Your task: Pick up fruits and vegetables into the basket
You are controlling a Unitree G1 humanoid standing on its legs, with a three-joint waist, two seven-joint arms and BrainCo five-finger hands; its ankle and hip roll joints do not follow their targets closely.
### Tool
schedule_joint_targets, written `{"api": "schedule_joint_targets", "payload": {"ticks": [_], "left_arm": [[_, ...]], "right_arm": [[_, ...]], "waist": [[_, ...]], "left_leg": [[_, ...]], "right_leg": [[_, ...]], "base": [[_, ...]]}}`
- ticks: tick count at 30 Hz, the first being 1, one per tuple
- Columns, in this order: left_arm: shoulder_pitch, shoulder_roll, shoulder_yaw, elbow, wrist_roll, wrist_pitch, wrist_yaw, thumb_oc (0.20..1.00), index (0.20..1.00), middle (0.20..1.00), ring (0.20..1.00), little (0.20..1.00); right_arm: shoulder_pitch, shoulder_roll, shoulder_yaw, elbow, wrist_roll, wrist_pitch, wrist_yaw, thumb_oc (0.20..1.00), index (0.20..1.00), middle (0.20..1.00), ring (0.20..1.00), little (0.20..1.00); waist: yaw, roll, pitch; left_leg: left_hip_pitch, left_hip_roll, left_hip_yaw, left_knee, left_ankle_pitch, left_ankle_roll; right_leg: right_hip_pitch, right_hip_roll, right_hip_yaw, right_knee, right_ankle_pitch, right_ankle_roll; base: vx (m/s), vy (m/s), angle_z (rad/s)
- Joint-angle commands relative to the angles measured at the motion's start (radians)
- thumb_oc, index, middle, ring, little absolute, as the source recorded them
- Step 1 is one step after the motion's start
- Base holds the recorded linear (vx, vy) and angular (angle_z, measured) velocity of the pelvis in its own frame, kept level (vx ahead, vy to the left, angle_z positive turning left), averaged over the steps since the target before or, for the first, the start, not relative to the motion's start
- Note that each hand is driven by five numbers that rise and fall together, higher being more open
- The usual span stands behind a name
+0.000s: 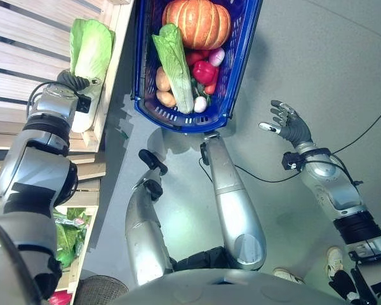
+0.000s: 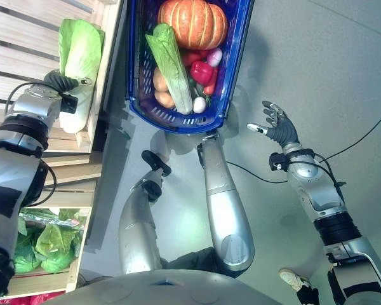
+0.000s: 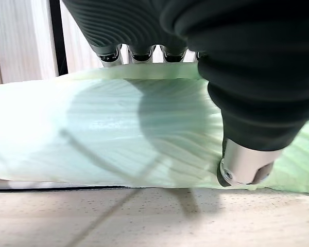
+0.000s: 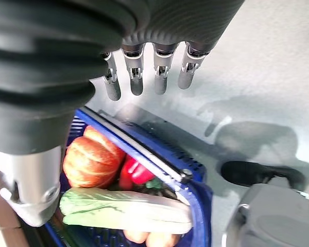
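A plain grey floor [image 1: 317,76] runs across the scene, with pale wooden slatted shelving [image 1: 25,44] standing along the robot's left side.

Nearest, low on that shelving, bagged leafy greens [image 2: 47,244] sit in a lower compartment; the right eye view shows more of them than the left.

Further out, the right hand [image 1: 287,124] hangs in the air above the bare floor, fingers spread and relaxed, holding nothing. Its own wrist view looks past straight fingers [image 4: 159,77] down at the blue basket [image 4: 195,206], well apart from it.

On the other side, the left hand [image 1: 73,81] lies over a pale green napa cabbage [image 1: 89,57] on the shelf edge. From the head views the dark ribbed back of the hand and the thumb show. The left wrist view gives the close look: fingers [image 3: 139,51] curl over the far side of the cabbage [image 3: 92,134] and the thumb presses its near side, so the hand is clamped on it while it rests on the wood.

Farthest, the basket [image 1: 238,57] stands on the floor just beside the shelving, holding an orange pumpkin [image 1: 197,22], a second napa cabbage [image 1: 176,67], a red pepper [image 1: 204,71], potatoes [image 1: 163,88] and a small purple-and-white vegetable [image 1: 216,56].
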Motion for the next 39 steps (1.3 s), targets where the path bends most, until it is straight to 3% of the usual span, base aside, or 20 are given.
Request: {"api": "schedule_joint_targets", "payload": {"ticks": [1, 3, 7, 11, 17, 19, 24, 28, 32, 39], "left_arm": [[0.211, -0.141, 0.067, -0.057, -0.080, -0.057, 0.020, 0.200, 0.200, 0.200, 0.200, 0.200], [0.266, -0.141, 0.092, -0.133, -0.096, -0.140, 0.080, 0.200, 0.200, 0.200, 0.200, 0.200], [0.359, -0.150, 0.131, -0.271, -0.089, -0.228, 0.148, 0.200, 0.200, 0.200, 0.200, 0.200], [0.463, -0.165, 0.162, -0.432, 0.002, -0.361, 0.289, 0.200, 0.200, 0.200, 0.200, 0.200], [0.532, -0.153, 0.179, -0.644, 0.121, -0.479, 0.450, 0.200, 0.200, 0.200, 0.200, 0.200], [0.532, -0.156, 0.179, -0.702, 0.147, -0.480, 0.466, 0.200, 0.200, 0.200, 0.200, 0.200], [0.523, -0.163, 0.151, -0.801, 0.232, -0.505, 0.516, 0.200, 0.200, 0.200, 0.200, 0.200], [0.506, -0.160, 0.113, -0.881, 0.325, -0.482, 0.542, 0.200, 0.200, 0.200, 0.200, 0.200], [0.482, -0.158, 0.074, -0.932, 0.444, -0.474, 0.568, 0.200, 0.200, 0.200, 0.200, 0.200], [0.428, -0.149, -0.017, -0.980, 0.621, -0.405, 0.570, 0.200, 0.200, 0.200, 0.200, 0.200]], "right_arm": [[0.035, 0.041, -0.011, -0.085, 0.006, -0.105, -0.018, 1.000, 1.000, 1.000, 1.000, 1.000], [0.045, 0.044, -0.040, -0.140, 0.004, -0.146, 0.005, 1.000, 1.000, 1.000, 1.000, 1.000], [0.046, 0.051, -0.069, -0.217, -0.032, -0.181, 0.030, 1.000, 1.000, 1.000, 1.000, 1.000], [0.019, 0.062, -0.099, -0.297, -0.018, -0.238, 0.039, 1.000, 1.000, 1.000, 1.000, 1.000], [-0.069, 0.121, -0.063, -0.362, 0.038, -0.216, 0.003, 1.000, 1.000, 1.000, 1.000, 1.000], [-0.113, 0.153, -0.038, -0.373, 0.034, -0.208, -0.027, 1.000, 1.000, 1.000, 1.000, 1.000], [-0.215, 0.250, 0.051, -0.356, 0.088, -0.138, -0.139, 1.000, 1.000, 1.000, 1.000, 1.000], [-0.263, 0.327, 0.114, -0.321, 0.182, -0.110, -0.200, 1.000, 1.000, 1.000, 1.000, 1.000], [-0.291, 0.389, 0.178, -0.261, 0.257, -0.124, -0.241, 1.000, 1.000, 1.000, 1.000, 1.000], [-0.329, 0.442, 0.243, -0.177, 0.330, -0.132, -0.313, 1.000, 1.000, 1.000, 1.000, 1.000]], "waist": [[0.020, -0.057, -0.037], [0.029, -0.048, -0.037], [0.054, -0.031, -0.037], [0.093, -0.013, -0.037], [0.158, -0.012, -0.037], [0.180, -0.017, -0.037], [0.233, -0.038, -0.037], [0.270, -0.062, -0.037], [0.302, -0.076, -0.062], [0.334, -0.093, -0.109]], "left_leg": [[-0.058, -0.038, 0.028, 0.106, -0.079, 0.059], [-0.021, -0.049, 0.027, 0.092, -0.080, 0.060], [0.044, -0.061, 0.021, 0.068, -0.079, 0.061], [0.124, -0.074, 0.006, 0.036, -0.079, 0.063], [0.239, -0.086, -0.025, 0.008, -0.079, 0.067], [0.247, -0.087, -0.026, -0.005, -0.052, 0.078], [0.317, -0.093, -0.060, -0.014, -0.053, 0.084], [0.372, -0.094, -0.082, -0.021, -0.055, 0.088], [0.418, -0.096, -0.099, -0.039, -0.055, 0.089], [0.483, -0.096, -0.105, -0.072, -0.068, 0.089]], "right_leg": [[0.027, 0.034, 0.036, -0.054, -0.022, 0.059], [0.065, 0.023, 0.029, -0.063, -0.026, 0.061], [0.129, -0.001, 0.011, -0.082, -0.028, 0.066], [0.220, -0.024, -0.016, -0.115, -0.030, 0.072], [0.370, -0.047, -0.053, -0.155, -0.032, 0.074], [0.391, -0.053, -0.073, -0.174, -0.002, 0.064], [0.491, -0.062, -0.108, -0.195, 0.006, 0.061], [0.574, -0.067, -0.137, -0.217, 0.014, 0.063], [0.644, -0.068, -0.164, -0.253, 0.023, 0.067], [0.736, -0.071, -0.193, -0.320, 0.038, 0.081]], "base": [[-0.01, 0.020, 0.04], [-0.01, 0.042, 0.03], [-0.01, 0.032, 0.06], [-0.02, -0.016, 0.13], [0.00, -0.078, 0.22], [-0.09, -0.125, 0.24], [-0.01, -0.127, 0.21], [0.03, -0.131, 0.21], [0.06, -0.111, 0.19], [0.06, -0.056, 0.15]]}}
